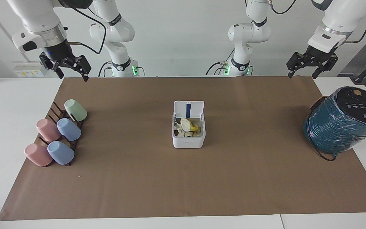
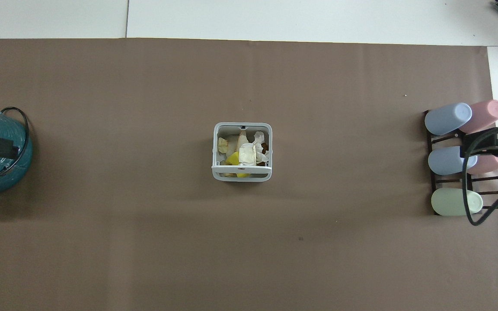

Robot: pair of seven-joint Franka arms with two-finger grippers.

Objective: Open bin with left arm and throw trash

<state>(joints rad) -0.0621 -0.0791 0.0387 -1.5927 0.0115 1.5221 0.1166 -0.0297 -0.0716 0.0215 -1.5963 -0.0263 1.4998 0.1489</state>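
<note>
Bare brown paper [image 1: 240, 178] rings the bin [image 1: 188, 140], whose raised lid [image 1: 189, 109] blocks its robot side; cups [image 1: 57, 136] and teal cylinder [image 1: 342, 122] crowd the table's ends.

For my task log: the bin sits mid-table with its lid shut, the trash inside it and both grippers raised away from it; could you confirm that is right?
Not quite: the lid is open, standing upright at the edge of the bin nearer the robots, as the facing view shows. The rest holds: the trash lies inside, and the left gripper and right gripper are both raised away from it.
</note>
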